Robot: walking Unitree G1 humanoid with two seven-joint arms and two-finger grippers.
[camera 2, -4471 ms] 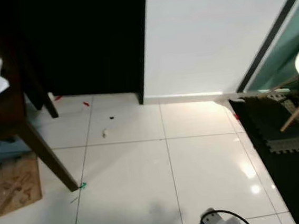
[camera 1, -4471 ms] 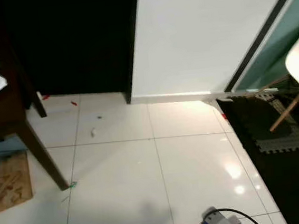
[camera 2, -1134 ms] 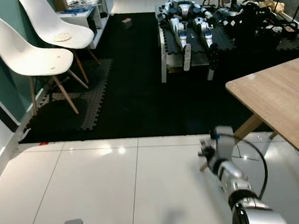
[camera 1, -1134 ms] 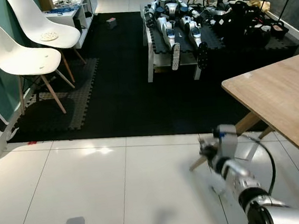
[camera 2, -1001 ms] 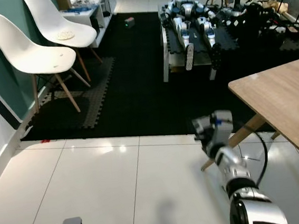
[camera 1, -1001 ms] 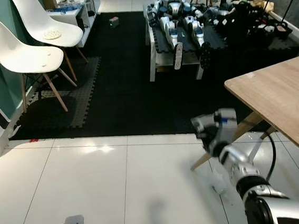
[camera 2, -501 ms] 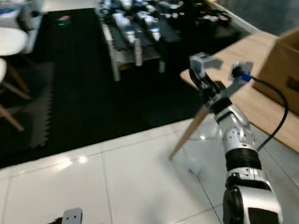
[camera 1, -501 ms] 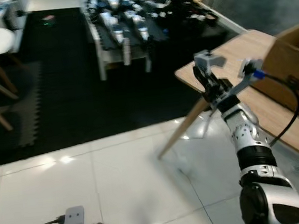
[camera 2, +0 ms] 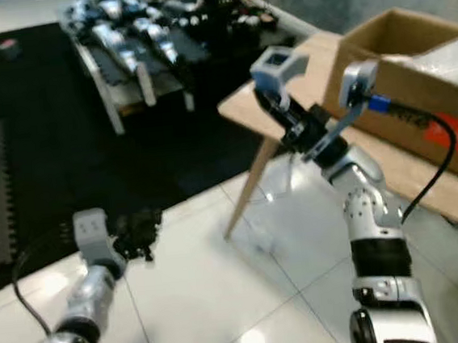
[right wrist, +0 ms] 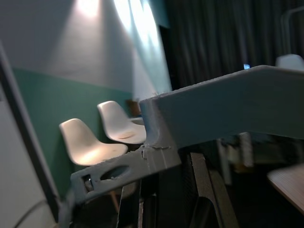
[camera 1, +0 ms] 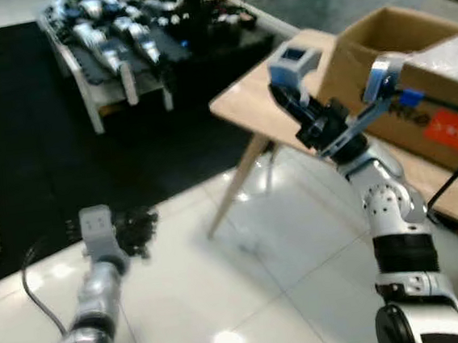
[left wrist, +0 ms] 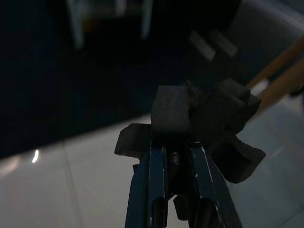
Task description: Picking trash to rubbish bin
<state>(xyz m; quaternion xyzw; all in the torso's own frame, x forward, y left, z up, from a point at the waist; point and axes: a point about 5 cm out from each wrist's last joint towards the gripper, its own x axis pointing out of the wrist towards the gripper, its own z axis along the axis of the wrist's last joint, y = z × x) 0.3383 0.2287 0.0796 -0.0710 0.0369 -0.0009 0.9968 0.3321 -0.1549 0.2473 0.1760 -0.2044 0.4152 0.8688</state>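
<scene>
A crumpled piece of dark foam trash (left wrist: 199,118) is seen clamped between the two black fingers of the left gripper (left wrist: 176,156), which is held out low over the glossy white tiled floor (camera 1: 300,237), close to where the tiles meet the black floor mat (camera 1: 17,159). In the head views the same dark wad (camera 2: 140,229) is shown at the tip of the silver left arm (camera 2: 91,298), with a black cable (camera 2: 20,281) looped beside it. The right arm (camera 1: 388,221) is raised upright in front of the camera, level with the corner of a light wooden table (camera 1: 263,107), its wrist fitted with a pale camera block (camera 1: 293,58) and a blue-tipped cable (camera 1: 448,130) trailing off it. The right gripper (camera 2: 290,129) is seen as dark fingers closed on a grey plastic piece, separate from that block. An open brown cardboard box (camera 1: 397,58) bearing a red label (camera 1: 450,132) is set on the table just beyond the raised arm, with crinkled clear plastic (camera 1: 453,51) inside it. Farther back, on the mat, a low bench (camera 1: 114,73) is loaded with silver and black robot parts (camera 1: 110,37). Through the right wrist camera, two white shell chairs (right wrist: 102,137) are made out against a teal and grey wall (right wrist: 57,80), beside dark curtains (right wrist: 213,42).
</scene>
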